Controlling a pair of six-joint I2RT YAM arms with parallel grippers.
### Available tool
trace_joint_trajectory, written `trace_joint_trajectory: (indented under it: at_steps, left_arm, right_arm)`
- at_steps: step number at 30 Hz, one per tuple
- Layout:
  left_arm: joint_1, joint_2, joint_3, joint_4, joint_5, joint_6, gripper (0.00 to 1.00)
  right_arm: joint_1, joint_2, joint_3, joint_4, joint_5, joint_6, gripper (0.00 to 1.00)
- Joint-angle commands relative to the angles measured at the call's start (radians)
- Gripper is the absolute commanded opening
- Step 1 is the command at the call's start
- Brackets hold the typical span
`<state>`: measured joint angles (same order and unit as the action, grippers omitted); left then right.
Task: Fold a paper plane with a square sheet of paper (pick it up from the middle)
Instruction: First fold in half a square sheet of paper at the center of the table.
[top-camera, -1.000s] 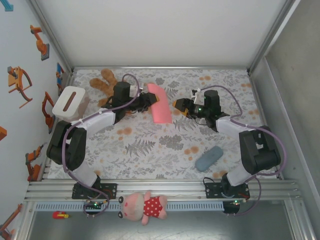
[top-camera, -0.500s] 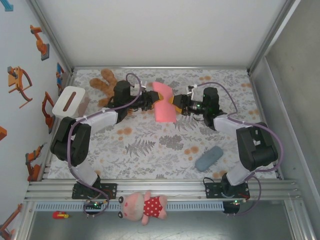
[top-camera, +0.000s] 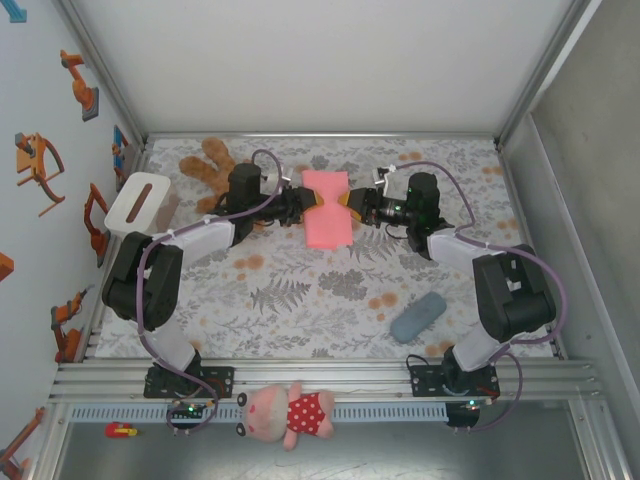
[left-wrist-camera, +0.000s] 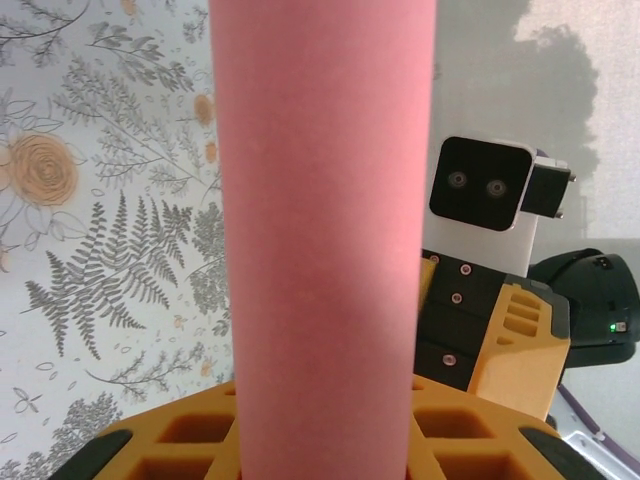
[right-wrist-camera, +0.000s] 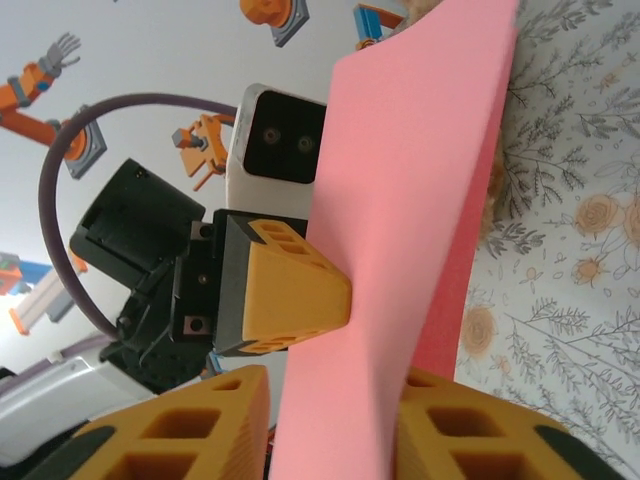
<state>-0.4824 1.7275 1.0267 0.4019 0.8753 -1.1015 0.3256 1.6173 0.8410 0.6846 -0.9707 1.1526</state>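
Now, folded paper (top-camera: 326, 215) held above desk (top-camera: 300, 300), left gripper (top-camera: 305, 203) clamped on its left edge, right gripper (top-camera: 348, 204) clamped on its right edge.

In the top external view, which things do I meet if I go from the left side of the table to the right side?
white box → brown teddy bear → left end effector → pink sheet of paper → right end effector → grey-blue pouch
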Motion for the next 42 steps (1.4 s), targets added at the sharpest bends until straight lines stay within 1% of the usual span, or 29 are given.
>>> trace_joint_trajectory:
  at_steps: [1, 5, 7, 9, 12, 14, 17, 18, 22, 25, 28, 29, 33, 37, 42]
  left_arm:
    - [0.007, -0.023, 0.021, -0.050, 0.012, 0.061, 0.28]
    - [0.008, -0.028, 0.021, -0.054, 0.011, 0.062, 0.30]
    - [0.009, -0.029, 0.024, -0.056, 0.004, 0.059, 0.35]
    - [0.016, -0.034, 0.021, -0.080, -0.024, 0.069, 0.52]
    - [0.036, -0.058, -0.003, -0.165, -0.116, 0.121, 0.78]
    - [0.049, -0.080, -0.013, -0.238, -0.178, 0.172, 0.88]
    - [0.063, -0.120, -0.015, -0.330, -0.249, 0.247, 1.00]
    - [0.067, -0.134, -0.016, -0.348, -0.265, 0.270, 0.96]
    - [0.080, -0.182, -0.019, -0.402, -0.339, 0.320, 0.96]
    - [0.084, -0.194, -0.021, -0.417, -0.350, 0.331, 0.96]
    - [0.084, -0.189, -0.035, -0.408, -0.346, 0.320, 0.96]
    - [0.085, -0.184, -0.042, -0.401, -0.342, 0.312, 0.97]
    - [0.081, -0.171, -0.087, -0.342, -0.313, 0.270, 0.99]
    - [0.067, -0.163, -0.117, -0.330, -0.321, 0.253, 1.00]
    - [0.016, -0.116, -0.110, -0.365, -0.360, 0.249, 0.96]
  right_arm:
    - [-0.005, -0.017, 0.020, -0.057, 0.021, -0.037, 0.24]
    - [-0.003, -0.052, 0.072, -0.316, 0.072, -0.183, 0.00]
    - [-0.003, -0.077, 0.091, -0.417, 0.097, -0.241, 0.00]
    - [-0.004, -0.102, 0.110, -0.503, 0.119, -0.289, 0.00]
    - [-0.011, -0.132, 0.129, -0.600, 0.145, -0.338, 0.00]
    - [-0.025, -0.152, 0.143, -0.688, 0.169, -0.384, 0.00]
    - [-0.061, -0.188, 0.166, -0.815, 0.200, -0.444, 0.00]
    - [-0.068, -0.200, 0.178, -0.852, 0.208, -0.463, 0.00]
    - [-0.074, -0.227, 0.270, -1.040, 0.293, -0.550, 0.00]
    - [-0.063, -0.207, 0.320, -1.099, 0.323, -0.550, 0.00]
    - [-0.018, -0.158, 0.341, -1.088, 0.350, -0.517, 0.00]
    - [0.003, -0.139, 0.337, -1.056, 0.345, -0.492, 0.00]
    - [0.068, -0.067, 0.270, -0.824, 0.298, -0.362, 0.00]
    - [0.081, 0.015, 0.169, -0.555, 0.257, -0.201, 0.00]
    - [0.081, 0.115, 0.093, -0.390, 0.253, -0.115, 0.00]
